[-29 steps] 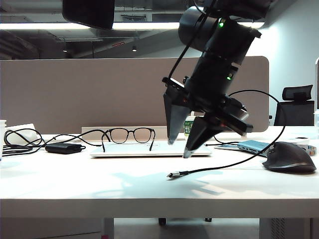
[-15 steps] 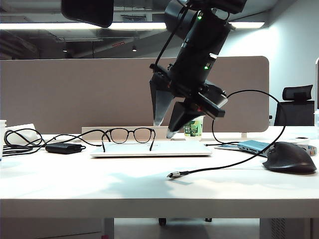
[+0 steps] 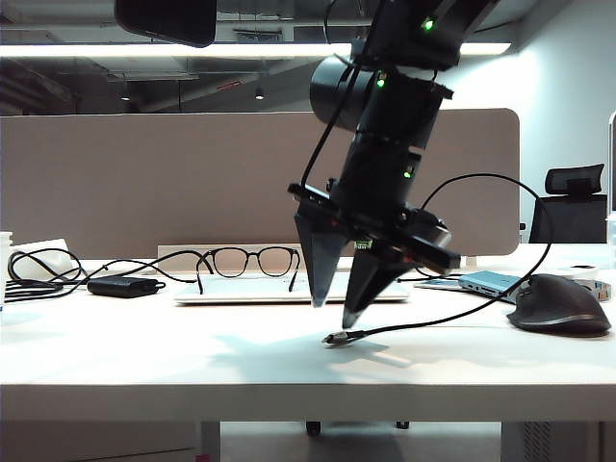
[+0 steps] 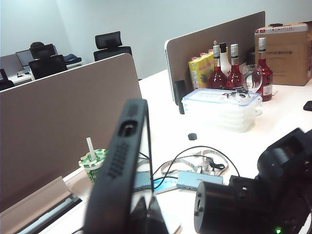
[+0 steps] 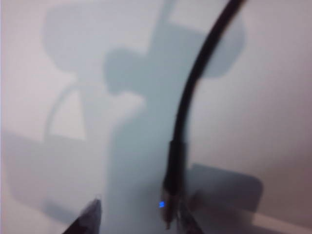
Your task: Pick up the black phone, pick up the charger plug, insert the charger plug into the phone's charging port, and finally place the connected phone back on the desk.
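Right gripper (image 3: 332,316): jaws parted, empty, tips pointing down just above the desk (image 3: 144,351).
Charger plug (image 3: 334,338): lies directly beneath, between the fingertips; cable runs rightward.
Left gripper (image 4: 141,214): clamped on the black phone (image 4: 119,161), raised, farther off.

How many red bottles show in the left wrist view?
3, standing together by the far partition behind the clear lidded box: one, another and a third nearest the cardboard box. More may be hidden behind them.
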`<state>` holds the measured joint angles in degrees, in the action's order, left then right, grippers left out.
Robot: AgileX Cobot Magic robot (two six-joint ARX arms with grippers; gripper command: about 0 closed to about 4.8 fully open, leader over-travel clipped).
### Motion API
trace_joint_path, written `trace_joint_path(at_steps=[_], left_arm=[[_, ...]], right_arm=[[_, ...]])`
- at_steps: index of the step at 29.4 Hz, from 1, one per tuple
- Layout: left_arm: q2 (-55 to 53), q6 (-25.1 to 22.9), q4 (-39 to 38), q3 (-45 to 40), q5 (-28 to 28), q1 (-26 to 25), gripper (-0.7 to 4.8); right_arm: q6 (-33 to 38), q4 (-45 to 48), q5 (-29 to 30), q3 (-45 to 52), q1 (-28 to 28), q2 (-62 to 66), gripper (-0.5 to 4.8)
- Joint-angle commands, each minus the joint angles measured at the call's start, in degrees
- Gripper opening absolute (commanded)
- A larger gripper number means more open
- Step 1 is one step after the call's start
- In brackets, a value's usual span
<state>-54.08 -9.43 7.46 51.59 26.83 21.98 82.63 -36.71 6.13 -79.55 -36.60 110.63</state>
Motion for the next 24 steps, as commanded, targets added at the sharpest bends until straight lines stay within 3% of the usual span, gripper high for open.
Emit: trace_joint_path(at_steps=[1,14,19,24], left_arm=[[0.4,-0.2,1.8,0.5,0.2,0.0,-0.06],[0.4,-0.2,1.8,0.5,0.1,0.0,-0.06],[0.4,-0.2,1.8,0.5,0.1,0.0,-0.06],[0.4,-0.2,1.8,0.5,0.1,0.0,-0.06]], right_arm=[[-0.7,-0.9,0.3,-0.2,0.4,0.4,1.98],[-1.9,-1.1,1.3,-0.2,0.9,2.6,1.91],[-2.1,-1.3,1.5,-0.2,0.9,3.0,1.42],[-4.1,-3.4,1.5,-0.2,1.0,3.0,0.08]])
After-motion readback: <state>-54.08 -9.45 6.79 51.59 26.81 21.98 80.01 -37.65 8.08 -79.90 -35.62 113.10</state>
